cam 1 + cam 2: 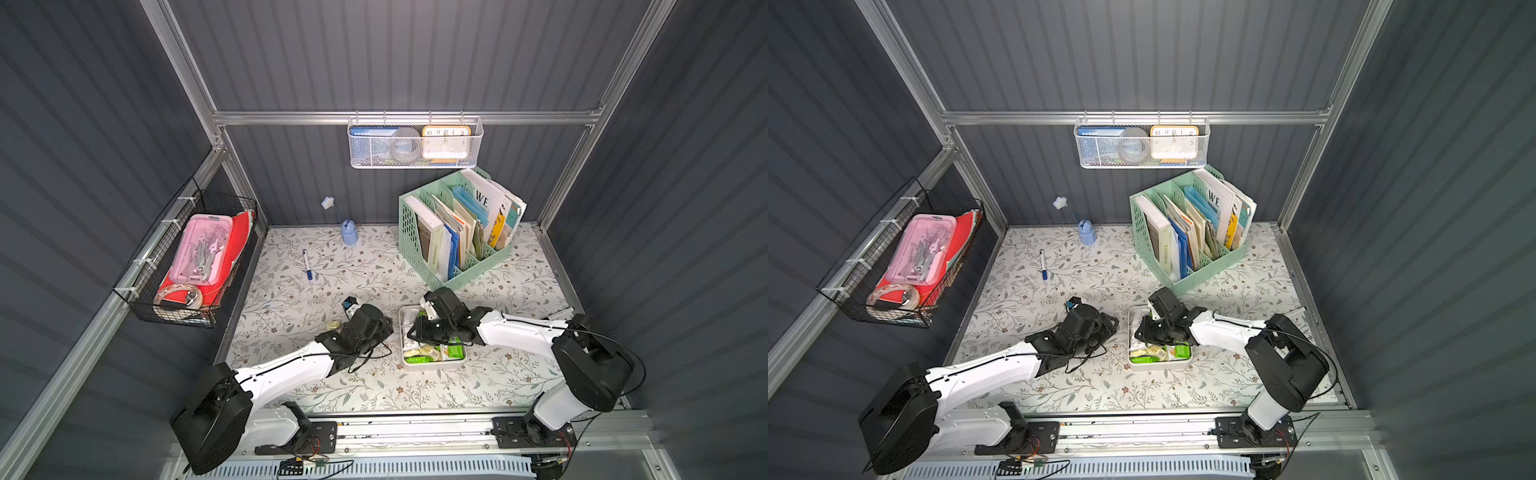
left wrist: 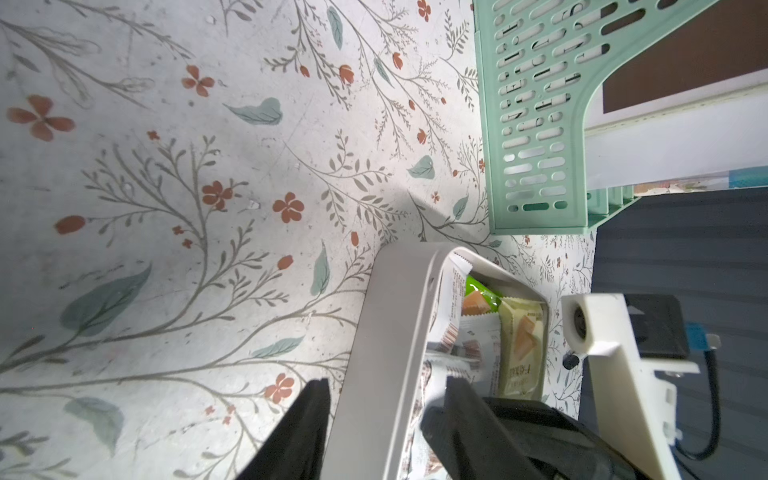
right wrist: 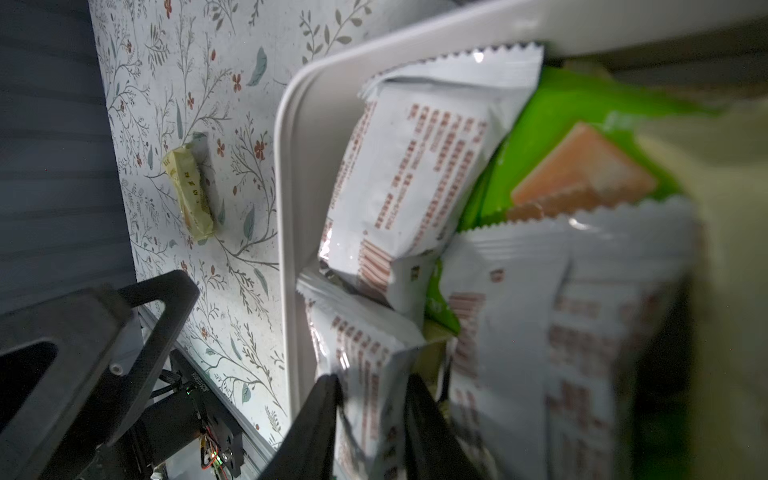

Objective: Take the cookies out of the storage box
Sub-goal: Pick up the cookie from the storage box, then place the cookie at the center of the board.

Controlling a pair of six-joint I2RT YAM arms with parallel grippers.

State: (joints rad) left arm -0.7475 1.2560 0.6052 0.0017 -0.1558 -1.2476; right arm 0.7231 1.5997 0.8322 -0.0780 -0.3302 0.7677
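The white storage box point(image 1: 432, 368) point(image 1: 1158, 366) lies mid-table between both arms, holding several green, pale yellow and white cookies point(image 1: 430, 353). My left gripper point(image 1: 392, 328) point(image 2: 386, 395) is just left of the box, open and empty. My right gripper point(image 1: 415, 332) point(image 3: 374, 386) reaches down into the box, its fingers closed on the two sides of a white cookie packet point(image 3: 357, 345). One pale yellow cookie point(image 1: 331, 325) point(image 3: 189, 187) lies on the table left of the box.
A mint-green file organizer point(image 1: 457, 232) full of books stands just behind the box. A blue-capped marker pen point(image 1: 307, 266) and a small blue lamp point(image 1: 349, 232) are at the back left. A white mesh basket point(image 1: 415, 143) and a black wire basket point(image 1: 195, 266) hang on the walls.
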